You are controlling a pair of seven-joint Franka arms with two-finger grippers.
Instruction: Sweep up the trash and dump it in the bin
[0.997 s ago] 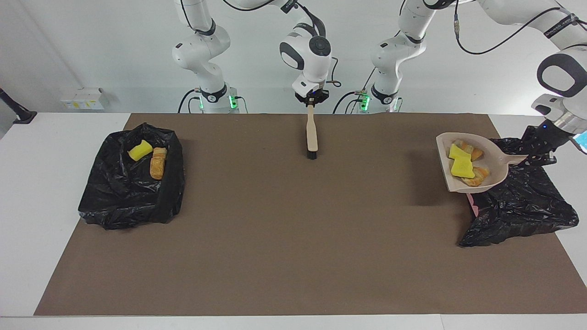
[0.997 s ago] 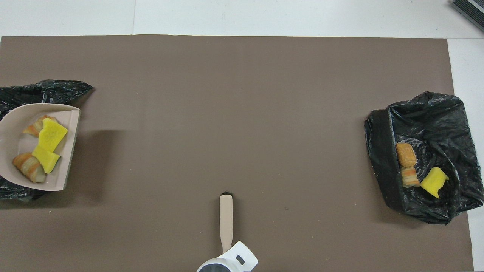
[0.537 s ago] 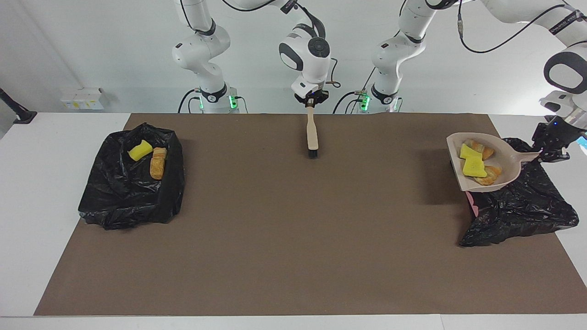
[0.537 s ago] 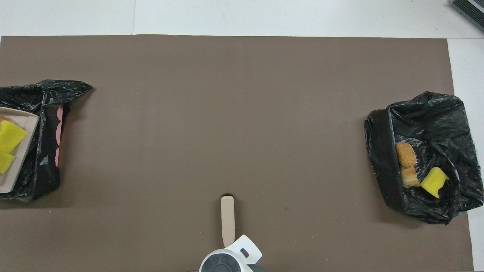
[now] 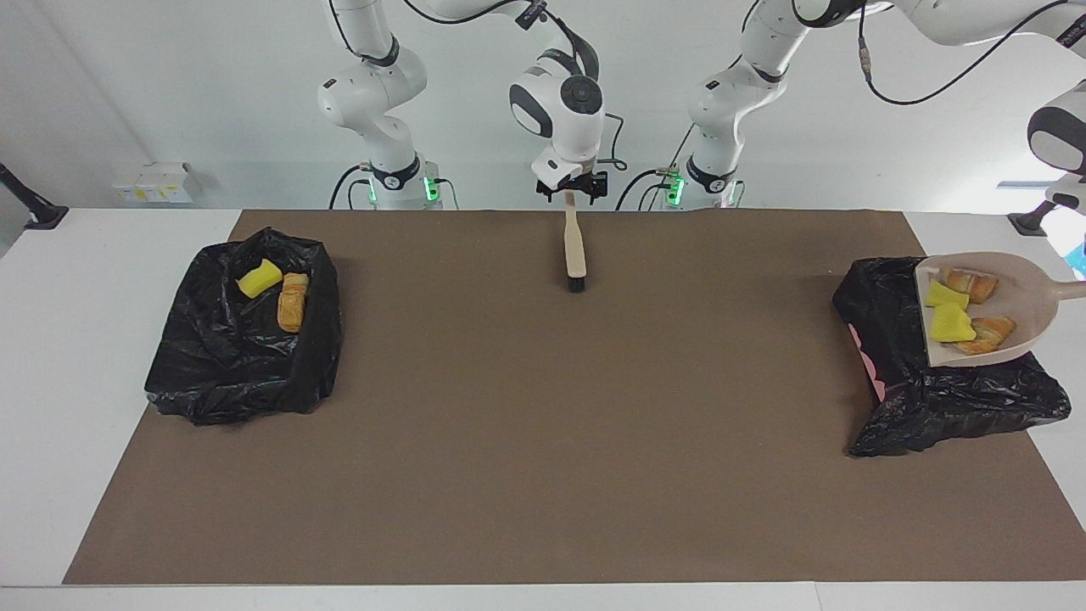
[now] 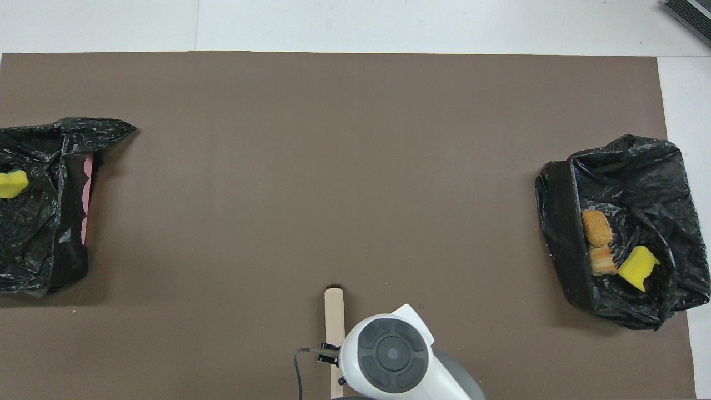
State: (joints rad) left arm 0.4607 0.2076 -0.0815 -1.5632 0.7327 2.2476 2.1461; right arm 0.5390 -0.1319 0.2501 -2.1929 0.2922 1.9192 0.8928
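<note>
dustpan (image 5: 988, 310) sits over the bin (image 5: 933, 399) – left fingers are out of view but clamped on its handle, so just tip it slowly; right gripper (image 5: 573, 188) has opened around the brush (image 5: 576, 246) – trash (image 5: 950, 322) should slide in

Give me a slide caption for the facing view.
Loaded dustpan held over one bin; right gripper opens around the brush; three scraps already in the second bin.

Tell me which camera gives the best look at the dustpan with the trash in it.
The facing view. There the dustpan shows almost whole over the black bin bag at the left arm's end, carrying sponge pieces and bread lumps. The overhead view shows only one yellow scrap at its edge.
</note>
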